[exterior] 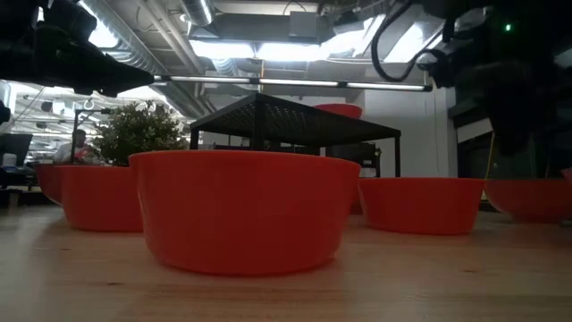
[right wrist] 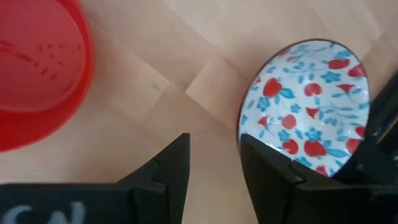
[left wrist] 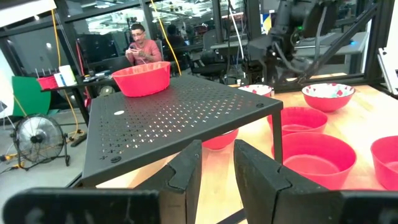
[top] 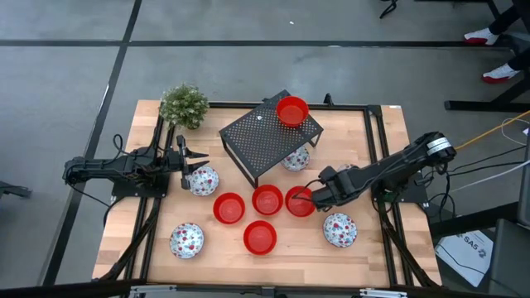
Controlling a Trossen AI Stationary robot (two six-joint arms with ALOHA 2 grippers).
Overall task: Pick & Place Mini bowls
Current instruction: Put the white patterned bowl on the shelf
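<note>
Several mini bowls lie on the wooden table: four plain red ones (top: 229, 208) (top: 267, 199) (top: 300, 201) (top: 260, 237) and printed ones (top: 204, 180) (top: 187, 240) (top: 339, 229). Another red bowl (top: 291, 110) sits on top of the black rack (top: 265, 141), and a printed bowl (top: 296, 159) lies at the rack's near right corner. My right gripper (top: 310, 193) points down, open, above bare wood between a red bowl (right wrist: 37, 68) and that printed bowl (right wrist: 308, 102). My left gripper (top: 186, 162) waits level and open at the table's left, beside a printed bowl.
A small green plant (top: 184, 105) stands at the far left corner. The rack (left wrist: 180, 118) takes up the far middle of the table. Bare wood shows along the near edge (top: 298, 265). A person (left wrist: 142, 46) sits in the room beyond the table.
</note>
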